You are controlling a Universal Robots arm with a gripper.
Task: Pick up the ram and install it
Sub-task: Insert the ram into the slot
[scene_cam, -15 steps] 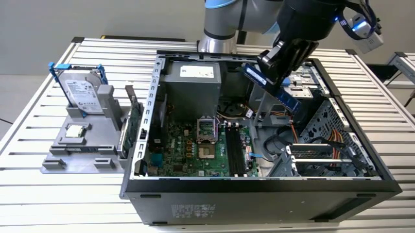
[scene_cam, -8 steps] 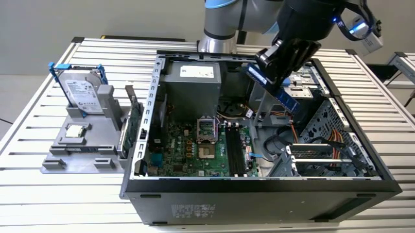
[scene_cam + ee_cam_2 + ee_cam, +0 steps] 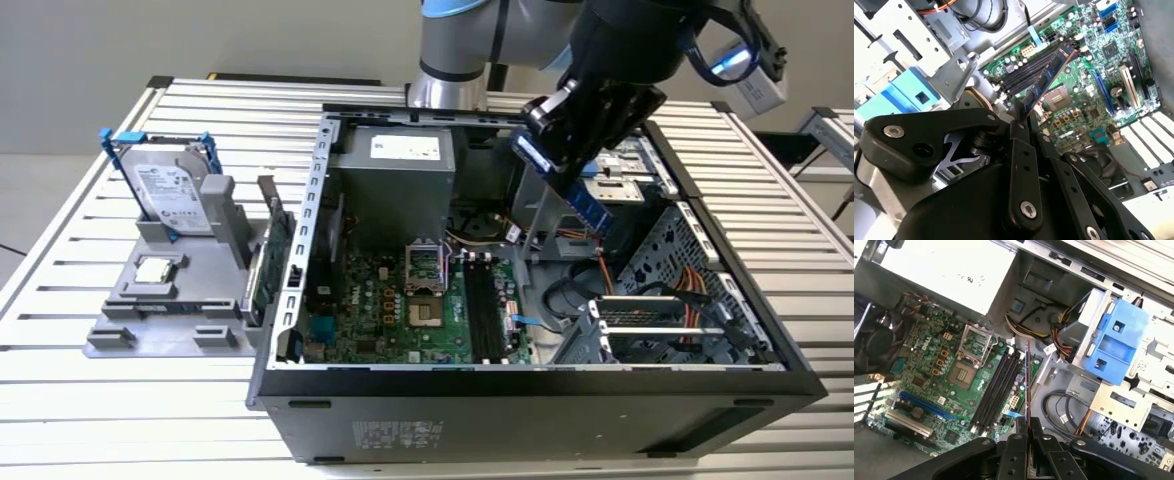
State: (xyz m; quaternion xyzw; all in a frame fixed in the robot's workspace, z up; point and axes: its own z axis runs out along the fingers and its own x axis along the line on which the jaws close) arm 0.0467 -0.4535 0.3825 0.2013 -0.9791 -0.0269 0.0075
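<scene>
in the exterior view we see the gripper [image 3: 563, 160] hanging over the open computer case [image 3: 534, 400], its jaws pinching the ram [image 3: 589, 205] near its middle. the ram is in the air, tilted, one end pointing down into the case. it is above and to the exterior view's right of the dark memory slots [image 3: 483, 310] on the motherboard [image 3: 380, 315], touching neither. at the exterior view's left a hard drive [image 3: 174, 195] stands upright in a grey stand [image 3: 120, 335].

in the second wrist view we look along the black fingers [image 3: 1021, 165] to the ram [image 3: 1050, 74], a blue stick with black chips, clamped near its middle by the gripper [image 3: 1020, 111]. beyond it lie the memory slots [image 3: 1021, 75], running much the same way as the stick.

in the first wrist view we see the ram [image 3: 1027, 385] edge-on, a thin line reaching out from the gripper [image 3: 1028, 426], beside the memory slots [image 3: 999, 385] and apart from them. the processor socket [image 3: 974, 342] sits on the slots' other side, near the grey power supply [image 3: 949, 270].
</scene>
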